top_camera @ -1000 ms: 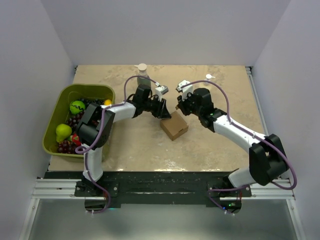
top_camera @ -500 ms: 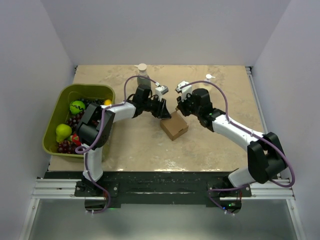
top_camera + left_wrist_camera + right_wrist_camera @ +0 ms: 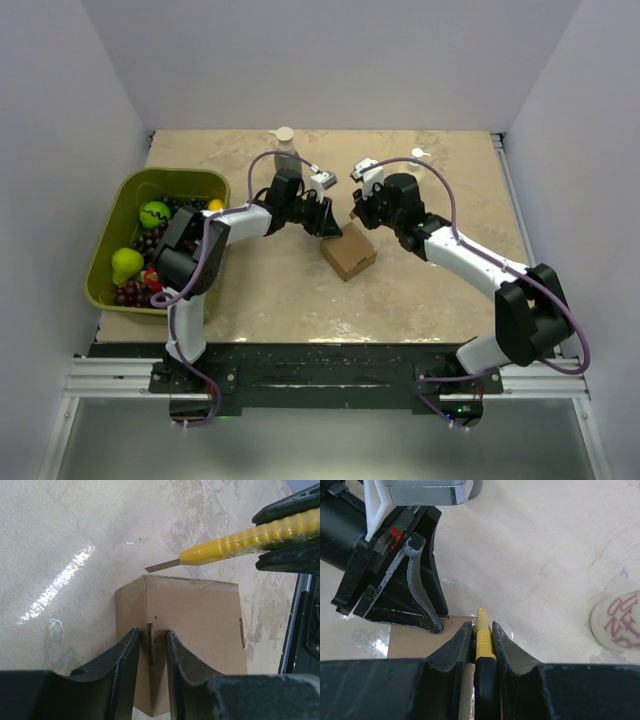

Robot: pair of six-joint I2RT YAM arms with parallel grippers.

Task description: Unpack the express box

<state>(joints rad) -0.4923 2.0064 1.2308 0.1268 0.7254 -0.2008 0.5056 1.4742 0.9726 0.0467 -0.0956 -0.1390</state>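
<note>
The express box (image 3: 348, 252), a small brown carton, lies mid-table with its flaps closed. My left gripper (image 3: 329, 228) is at the box's far left corner. In the left wrist view its jaws (image 3: 151, 632) stand closed narrowly over a ridge of the box (image 3: 195, 620) with a small slot in it. My right gripper (image 3: 357, 213) is shut on a yellow utility knife (image 3: 482, 630). The knife's blade (image 3: 161, 567) points left, just above the box's far edge, and I cannot tell if it touches the cardboard.
A green bin (image 3: 118, 195) with fruit stands at the left. A bottle (image 3: 286, 150) stands at the back behind the left gripper. A small white object (image 3: 418, 153) lies at the back right. A white rounded thing with red lettering (image 3: 619, 622) is right of the knife.
My right gripper with the knife has shifted slightly left and away from the arm bases. The box and the left gripper have not moved.
</note>
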